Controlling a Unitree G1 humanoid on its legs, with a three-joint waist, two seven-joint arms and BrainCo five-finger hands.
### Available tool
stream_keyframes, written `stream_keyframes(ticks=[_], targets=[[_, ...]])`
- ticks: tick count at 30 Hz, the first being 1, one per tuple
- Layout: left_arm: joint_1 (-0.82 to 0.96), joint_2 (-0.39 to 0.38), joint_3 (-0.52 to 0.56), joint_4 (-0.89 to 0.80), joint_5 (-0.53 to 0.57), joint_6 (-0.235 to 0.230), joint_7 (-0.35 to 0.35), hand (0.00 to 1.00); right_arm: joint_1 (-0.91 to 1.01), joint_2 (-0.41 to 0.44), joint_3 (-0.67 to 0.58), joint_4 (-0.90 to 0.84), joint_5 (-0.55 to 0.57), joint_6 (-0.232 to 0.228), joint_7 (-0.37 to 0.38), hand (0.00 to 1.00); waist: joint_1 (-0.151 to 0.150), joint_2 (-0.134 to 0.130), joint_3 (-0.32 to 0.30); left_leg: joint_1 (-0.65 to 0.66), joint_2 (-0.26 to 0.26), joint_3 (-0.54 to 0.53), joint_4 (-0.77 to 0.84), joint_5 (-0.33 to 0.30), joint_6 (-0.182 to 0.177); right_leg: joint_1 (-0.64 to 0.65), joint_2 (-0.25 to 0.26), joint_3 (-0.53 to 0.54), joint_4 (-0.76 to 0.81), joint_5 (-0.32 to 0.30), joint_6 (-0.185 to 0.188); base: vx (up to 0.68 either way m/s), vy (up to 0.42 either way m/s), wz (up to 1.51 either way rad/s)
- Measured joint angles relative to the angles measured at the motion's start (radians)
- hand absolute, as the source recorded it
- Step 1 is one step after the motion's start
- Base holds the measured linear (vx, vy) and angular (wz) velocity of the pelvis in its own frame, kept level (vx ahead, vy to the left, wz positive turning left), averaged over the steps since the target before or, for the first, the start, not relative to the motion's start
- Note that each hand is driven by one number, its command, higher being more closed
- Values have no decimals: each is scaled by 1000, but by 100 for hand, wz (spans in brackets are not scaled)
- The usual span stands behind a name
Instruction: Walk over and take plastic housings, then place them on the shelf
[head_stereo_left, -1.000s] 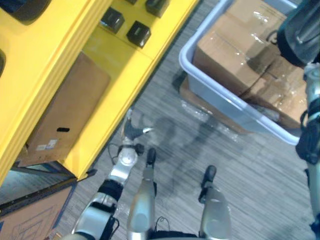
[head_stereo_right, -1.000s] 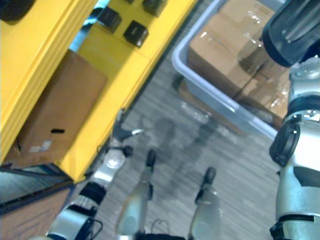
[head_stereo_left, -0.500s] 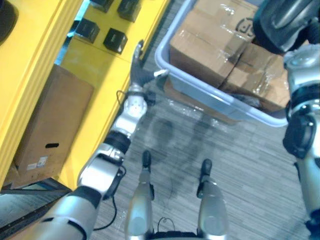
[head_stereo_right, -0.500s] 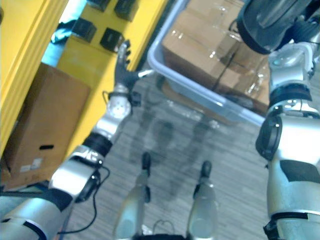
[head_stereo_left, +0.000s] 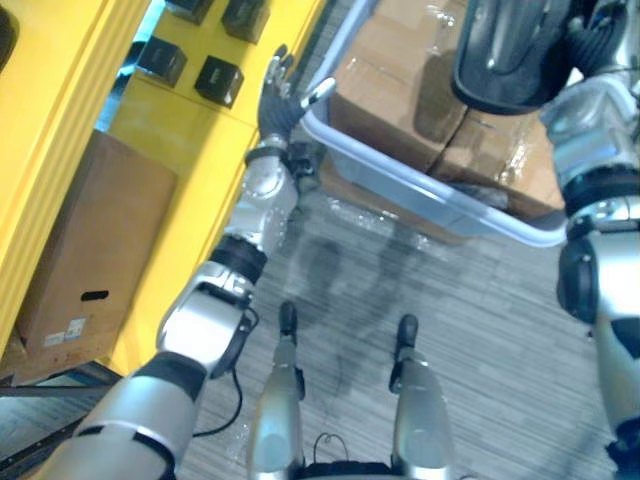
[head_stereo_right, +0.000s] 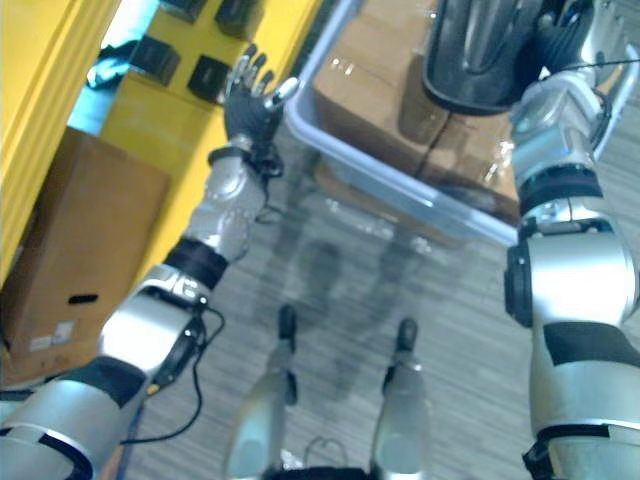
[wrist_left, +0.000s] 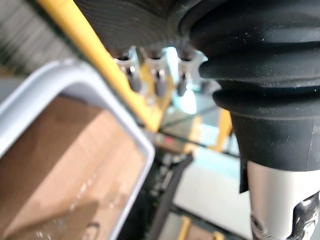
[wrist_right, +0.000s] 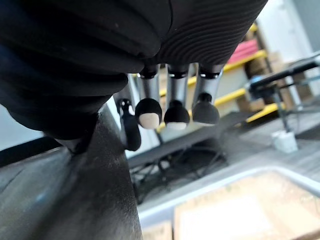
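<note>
Plastic housing (head_stereo_left: 505, 50), large, dark and glossy, is up in the air at the right robot hand (head_stereo_right: 572, 28), over the far side of a grey-blue bin (head_stereo_left: 440, 195). The right wrist view shows its dark curved surface lying close against that hand, but I cannot tell how the hand grips it or whether it is clenched. The bin sits on the grey carpeted floor (head_stereo_left: 480, 320) and holds cardboard boxes (head_stereo_left: 390, 90) wrapped in clear film. The left robot hand (head_stereo_left: 278, 100) is released, its fingers spread and holding nothing, just beside the bin's near corner, between the bin and the edge of the yellow shelf (head_stereo_left: 190, 140). In the left wrist view the pale rounded bin rim runs past the fingertips (wrist_left: 159, 80), apart from them. On the yellow shelf lie several small black boxes (head_stereo_left: 218, 80), well apart from the housing. A brown cardboard box (head_stereo_left: 90, 240) stands under the shelf on a lower level.
</note>
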Motion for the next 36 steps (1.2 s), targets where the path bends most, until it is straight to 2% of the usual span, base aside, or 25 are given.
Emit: stream_keyframes(ticks=[5, 12, 16, 19, 24, 31, 36], targets=[[-12, 9, -8, 21, -46, 11, -31, 0, 52, 7, 70, -32, -36, -15, 33, 100, 1, -7, 3, -7, -1, -1, 0, 0, 0, -6, 0, 0, 0, 2, 2, 24, -39, 1], [-38, 8, -49, 66, -4, 38, -39, 0, 91, 17, 159, -136, -75, -43, 43, 100, -1, -9, 2, -3, 2, 1, 1, 0, 0, -4, 3, 1, -1, 5, 1, 10, -20, -1], [-41, 8, -66, 121, 58, 45, -38, 0, 95, 48, 180, -140, -75, -46, 44, 100, -4, -37, 0, 2, 4, 8, 2, 0, 0, 3, 7, 8, -22, 19, -2, -3, -17, -7], [-41, 5, -78, 145, 86, 56, -33, 0, 95, 73, 180, -140, -74, -47, 44, 100, -4, -48, 0, 2, 4, 12, 2, 1, 1, 9, 10, 11, -43, 31, -1, -17, -19, -5], [-41, 3, -78, 174, 125, 65, -25, 0, 96, 110, 180, -140, -74, -47, 44, 100, -5, -49, 0, 2, 4, 25, 0, 2, 3, 9, 11, 21, -62, 45, -1, -8, -21, -7], [-43, -7, -78, 175, 125, 78, -25, 0, 104, 130, 202, -182, -75, -47, 44, 100, -7, -49, 0, 12, 5, 34, -13, 2, 3, 8, 13, 32, -66, 47, 1, 10, -33, -4], [-64, -25, -81, 175, 124, 78, -27, 0, 115, 134, 247, -219, -81, -66, 44, 100, -7, -50, 0, 11, 5, 35, -16, 2, 3, 9, 13, 33, -75, 52, 4, 7, -12, -1]])
